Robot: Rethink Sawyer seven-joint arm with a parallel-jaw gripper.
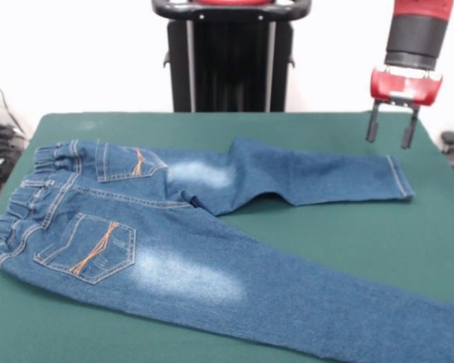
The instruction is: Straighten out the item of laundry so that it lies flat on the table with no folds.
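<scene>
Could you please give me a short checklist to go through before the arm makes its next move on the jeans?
1. Pincer open and empty: ok, both fingers hang apart with nothing between them.
2. Pincer clear of the cloth: ok, it hangs above the far leg's cuff.
3. Jeans fully flat: not ok, the far leg bends at about the knee, with a fold there.
4. Near leg wholly on the table: cannot tell, it runs out of the picture.
5. Waistband spread: ok.
</scene>
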